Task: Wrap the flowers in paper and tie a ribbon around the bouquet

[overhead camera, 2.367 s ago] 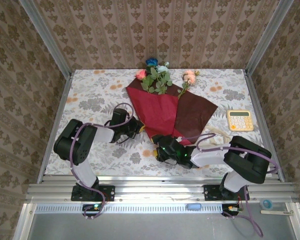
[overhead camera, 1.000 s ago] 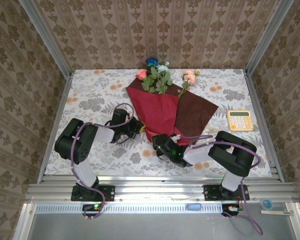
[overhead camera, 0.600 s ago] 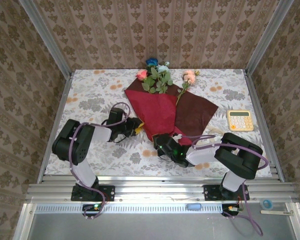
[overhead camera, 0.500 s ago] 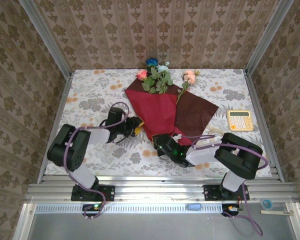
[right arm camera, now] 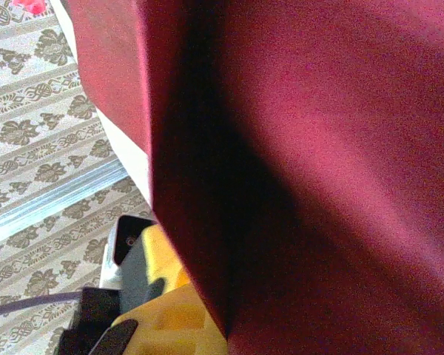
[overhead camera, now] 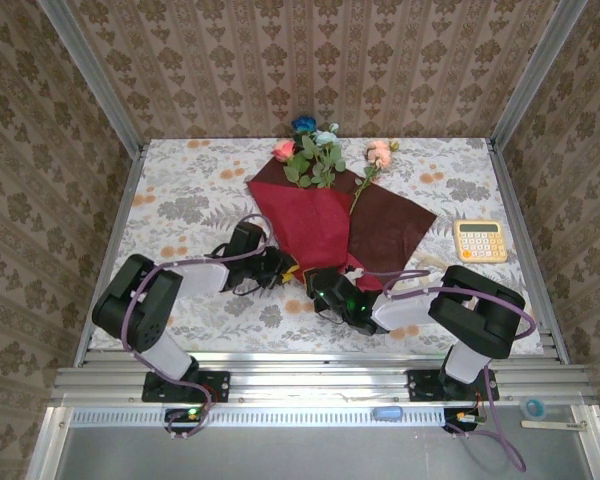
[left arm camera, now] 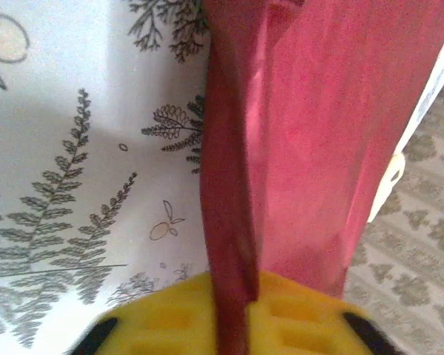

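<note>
Top external: wrapping step. The flowers (overhead camera: 315,158) lie at the far edge of the paper (overhead camera: 315,225). The left gripper (overhead camera: 280,268) and right gripper (overhead camera: 327,287), jaws closed, pinch its near folds. The next move is probably to let go with the left gripper.

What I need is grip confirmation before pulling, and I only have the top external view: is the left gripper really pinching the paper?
Observer: Yes. In the left wrist view a narrow fold of the paper runs down between the left gripper's yellow pads, which are closed on it.
Operator: And the right gripper?
Observer: Its wrist view has the paper falling across one yellow pad and covering the other; the jaws are shut, apparently on that sheet.
</note>
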You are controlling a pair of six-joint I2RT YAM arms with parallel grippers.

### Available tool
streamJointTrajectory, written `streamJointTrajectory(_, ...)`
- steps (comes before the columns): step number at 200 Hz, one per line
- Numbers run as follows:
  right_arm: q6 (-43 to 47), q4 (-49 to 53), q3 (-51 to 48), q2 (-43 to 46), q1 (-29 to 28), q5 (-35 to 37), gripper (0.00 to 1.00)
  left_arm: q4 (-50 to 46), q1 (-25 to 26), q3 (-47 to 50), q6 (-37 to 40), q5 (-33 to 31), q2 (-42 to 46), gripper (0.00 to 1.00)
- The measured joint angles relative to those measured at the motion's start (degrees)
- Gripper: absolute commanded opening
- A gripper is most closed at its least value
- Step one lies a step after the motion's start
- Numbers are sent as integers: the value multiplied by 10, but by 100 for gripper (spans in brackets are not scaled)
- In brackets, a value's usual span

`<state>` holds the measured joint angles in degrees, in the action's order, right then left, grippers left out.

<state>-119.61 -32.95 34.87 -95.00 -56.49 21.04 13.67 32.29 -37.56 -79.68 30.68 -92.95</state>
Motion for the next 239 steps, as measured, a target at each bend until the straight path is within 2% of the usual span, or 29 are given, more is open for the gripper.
streamJointTrajectory(34, 0, 0, -7, 0, 4, -3, 0, -10, -4, -26, 5, 17, -23, 0)
streamJointTrajectory(46, 0, -3, -7, 0, 5, -5, 0, -22, -11, -37, 15, 29, -26, 23)
streamJointTrajectory(57, 0, -5, -8, 0, 7, -11, 0, -36, -19, -54, 28, 32, -36, 30)
streamJointTrajectory(76, 0, -5, -13, 0, 5, -24, 0, -51, -51, -99, 51, 25, -71, 30)
streamJointTrajectory(89, 0, -11, -14, -3, 5, -29, 0, -52, -70, -128, 65, 26, -97, 24)
streamJointTrajectory(97, 0, -18, -14, -7, 5, -29, 0, -55, -79, -143, 75, 28, -114, 17)
streamJointTrajectory(109, 0, -19, -15, -10, 6, -31, 0, -63, -88, -160, 86, 28, -133, 0)
streamJointTrajectory(146, 0, -33, -16, -10, 8, -33, 0, -110, -109, -192, 126, 48, -154, 0)
streamJointTrajectory(157, 0, -43, -16, -10, 10, -33, 0, -126, -114, -210, 137, 61, -161, 16)
streamJointTrajectory(172, 0, -42, -18, -9, 11, -35, 0, -140, -125, -243, 153, 57, -177, 18)
streamJointTrajectory(180, 0, -41, -21, -10, 10, -37, 0, -143, -135, -263, 161, 52, -187, 15)
streamJointTrajectory(193, 0, -37, -24, -10, 9, -40, 0, -146, -154, -297, 176, 47, -204, 0)
streamJointTrajectory(224, 0, -46, -20, -10, 12, -38, 0, -168, -170, -342, 194, 70, -243, 0)
streamJointTrajectory(230, 0, -45, -20, -10, 12, -38, 0, -175, -170, -348, 197, 71, -249, 9)
streamJointTrajectory(239, 0, -45, -20, -10, 12, -39, 0, -187, -170, -358, 203, 73, -259, 17)
